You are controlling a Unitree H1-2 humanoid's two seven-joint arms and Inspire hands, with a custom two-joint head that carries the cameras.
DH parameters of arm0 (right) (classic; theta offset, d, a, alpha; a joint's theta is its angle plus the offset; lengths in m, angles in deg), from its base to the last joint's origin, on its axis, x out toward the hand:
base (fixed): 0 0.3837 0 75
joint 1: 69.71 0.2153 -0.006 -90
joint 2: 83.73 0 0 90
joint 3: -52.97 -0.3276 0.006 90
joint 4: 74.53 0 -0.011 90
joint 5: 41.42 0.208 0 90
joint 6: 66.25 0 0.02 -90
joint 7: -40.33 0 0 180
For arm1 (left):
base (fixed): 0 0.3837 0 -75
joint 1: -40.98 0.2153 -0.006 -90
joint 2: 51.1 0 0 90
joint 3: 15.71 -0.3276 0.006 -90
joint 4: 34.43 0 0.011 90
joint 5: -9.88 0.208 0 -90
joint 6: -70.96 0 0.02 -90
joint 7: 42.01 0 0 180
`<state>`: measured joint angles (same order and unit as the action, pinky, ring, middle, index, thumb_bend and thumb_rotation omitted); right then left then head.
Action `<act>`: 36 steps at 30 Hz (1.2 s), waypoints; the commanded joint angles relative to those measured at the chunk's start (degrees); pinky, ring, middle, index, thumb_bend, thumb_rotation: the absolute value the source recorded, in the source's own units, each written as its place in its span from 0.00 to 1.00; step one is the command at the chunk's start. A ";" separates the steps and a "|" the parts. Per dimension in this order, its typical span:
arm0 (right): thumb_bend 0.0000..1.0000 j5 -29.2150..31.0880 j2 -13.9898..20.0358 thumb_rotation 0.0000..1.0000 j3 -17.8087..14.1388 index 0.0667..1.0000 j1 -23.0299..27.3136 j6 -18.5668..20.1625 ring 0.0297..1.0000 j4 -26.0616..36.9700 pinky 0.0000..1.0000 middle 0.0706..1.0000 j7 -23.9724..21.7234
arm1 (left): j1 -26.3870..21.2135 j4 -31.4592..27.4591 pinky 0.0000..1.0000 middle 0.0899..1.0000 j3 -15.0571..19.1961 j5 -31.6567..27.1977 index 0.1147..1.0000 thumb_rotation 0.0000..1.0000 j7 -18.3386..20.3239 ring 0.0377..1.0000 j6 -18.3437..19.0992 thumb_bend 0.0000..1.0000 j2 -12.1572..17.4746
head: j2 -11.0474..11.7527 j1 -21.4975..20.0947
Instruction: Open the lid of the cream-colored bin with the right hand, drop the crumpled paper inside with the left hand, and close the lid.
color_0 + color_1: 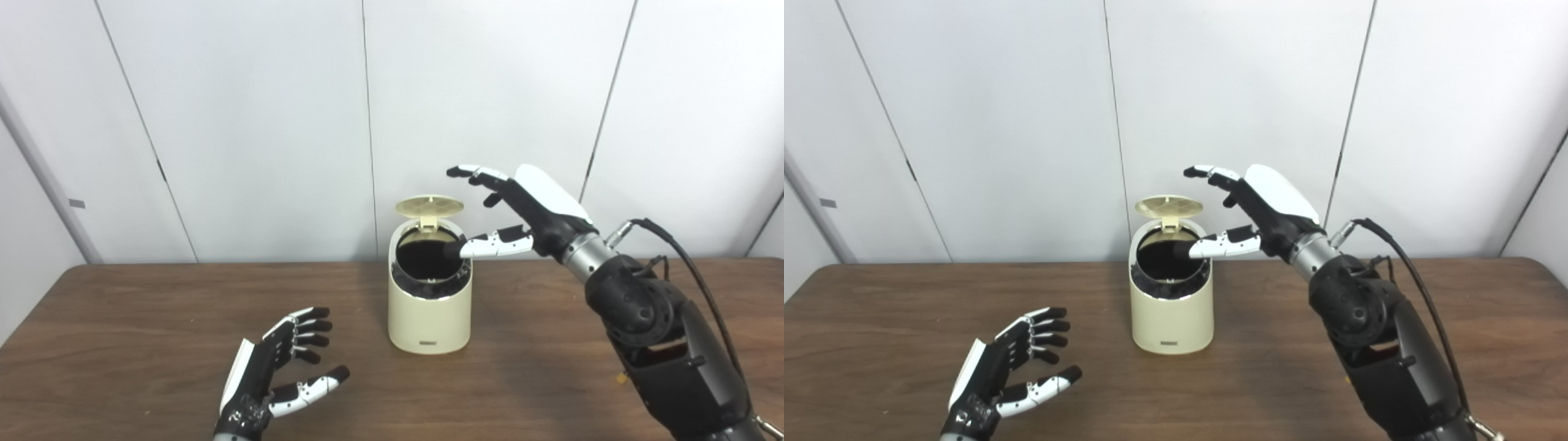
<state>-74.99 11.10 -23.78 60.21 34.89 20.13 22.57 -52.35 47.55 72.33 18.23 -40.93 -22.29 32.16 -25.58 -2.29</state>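
You have the cream-colored bin (429, 306) standing upright on the brown wood-grain table (122, 318), just left of and below your right hand (527, 211). It is a smooth, rounded plastic cylinder with a sloped top. A small dark plate sits low on its front wall, and any writing on it is too small to read. Its round lid (429, 206) is flipped up at the back on a hinge, showing a ribbed underside. The mouth is dark, lined with what looks like a black bag folded over a shiny rim.

Your right hand is raised beside the bin with its fingers spread and nothing in its grasp. The glossy white shell on its back faces up. Its thumb (490, 245) reaches left across the right edge of the bin's opening, and its other fingers extend above and to the right of the raised lid, apart from it.

Your left hand (275, 373) hovers above the table, in front of and to the left of the bin, well apart from it. Its palm is turned inward, its fingers are loosely curled and separated, and it is empty. You can't see the crumpled paper in either view.
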 commanded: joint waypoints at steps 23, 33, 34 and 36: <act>0.71 -0.27 0.58 0.61 2.03 0.79 3.51 -4.92 0.92 0.25 0.76 0.83 -0.68 | -1.18 -1.04 0.58 0.71 -0.48 0.39 0.76 0.13 0.36 0.66 -0.96 0.71 -0.56 | -0.69 0.13; 0.70 -0.08 1.02 0.57 2.12 0.78 2.71 -5.88 0.91 1.02 0.75 0.81 -1.26 | -1.59 -1.70 0.57 0.72 -0.33 1.19 0.75 0.12 0.90 0.67 -0.20 0.70 -0.37 | -1.51 0.74; 0.70 -0.09 1.10 0.57 2.07 0.77 2.67 -6.03 0.91 1.08 0.74 0.80 -1.32 | -1.62 -1.79 0.58 0.72 -0.29 1.19 0.75 0.12 0.96 0.67 -0.09 0.70 -0.34 | -1.51 0.74; 0.69 -0.16 1.29 0.58 2.07 0.77 2.59 -6.49 0.90 1.21 0.74 0.79 -1.36 | -1.66 -1.85 0.58 0.71 -0.22 1.16 0.75 0.13 1.02 0.67 0.02 0.71 -0.31 | -1.51 0.74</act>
<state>-75.42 11.61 -21.10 60.75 30.12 19.20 20.92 -52.07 47.60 71.83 18.94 -39.70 -21.73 31.54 -27.07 -1.49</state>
